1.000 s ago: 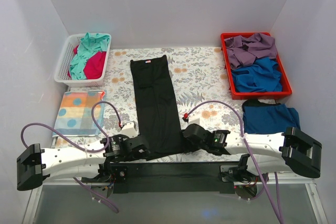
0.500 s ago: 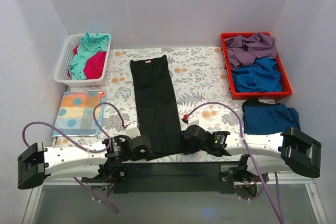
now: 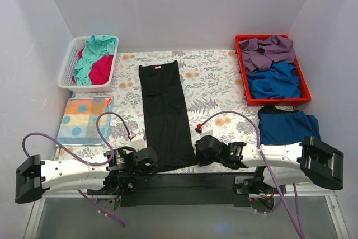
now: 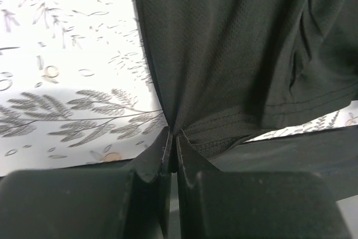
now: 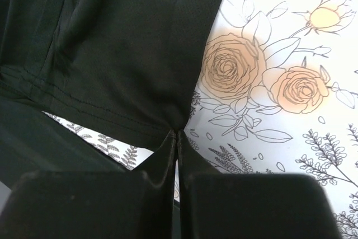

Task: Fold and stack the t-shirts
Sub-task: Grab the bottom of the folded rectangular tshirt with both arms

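A black t-shirt [image 3: 163, 113] lies folded into a long strip down the middle of the floral sheet, its pale neck label at the far end. My left gripper [image 3: 150, 160] is shut on the strip's near left corner [image 4: 184, 130]. My right gripper [image 3: 202, 152] is shut on the near right corner [image 5: 178, 124]. A dark blue t-shirt [image 3: 287, 125] lies folded at the right. Teal and magenta t-shirts [image 3: 95, 60] fill the white basket. Purple and blue shirts [image 3: 272, 68] fill the red bin.
A white basket [image 3: 68, 66] stands at the back left, a red bin [image 3: 305, 90] at the back right. A pale cloth with orange and blue dots [image 3: 84, 120] lies at the left. White walls close in three sides. A black bar [image 3: 184, 183] runs along the near edge.
Both grippers have closed on the near corners of the black t-shirt. Both wrists have drawn slightly toward the near edge, and the strip's hem has shifted with them.
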`<state>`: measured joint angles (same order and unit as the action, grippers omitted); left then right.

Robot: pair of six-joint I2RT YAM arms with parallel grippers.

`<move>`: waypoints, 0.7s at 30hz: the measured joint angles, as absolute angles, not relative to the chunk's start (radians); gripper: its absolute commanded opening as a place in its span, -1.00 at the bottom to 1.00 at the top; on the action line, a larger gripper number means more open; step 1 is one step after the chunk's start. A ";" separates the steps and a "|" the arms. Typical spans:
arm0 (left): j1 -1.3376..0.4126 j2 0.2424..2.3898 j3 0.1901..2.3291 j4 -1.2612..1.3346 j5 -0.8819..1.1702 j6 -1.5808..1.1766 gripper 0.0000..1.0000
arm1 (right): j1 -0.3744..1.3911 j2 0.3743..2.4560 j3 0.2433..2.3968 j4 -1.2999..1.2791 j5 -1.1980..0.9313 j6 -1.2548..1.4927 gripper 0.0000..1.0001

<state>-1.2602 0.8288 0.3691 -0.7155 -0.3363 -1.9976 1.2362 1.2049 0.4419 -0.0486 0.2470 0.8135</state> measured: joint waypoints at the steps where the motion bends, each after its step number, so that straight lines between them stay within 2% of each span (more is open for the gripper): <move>1: -1.261 0.818 0.368 -0.728 -0.337 -1.998 -1.00 | 1.238 1.204 0.442 -0.049 0.244 0.815 -0.97; 21: -1.266 0.788 0.368 -0.763 -0.366 -1.997 -1.00 | 1.266 1.171 0.430 -0.054 0.236 0.813 -0.97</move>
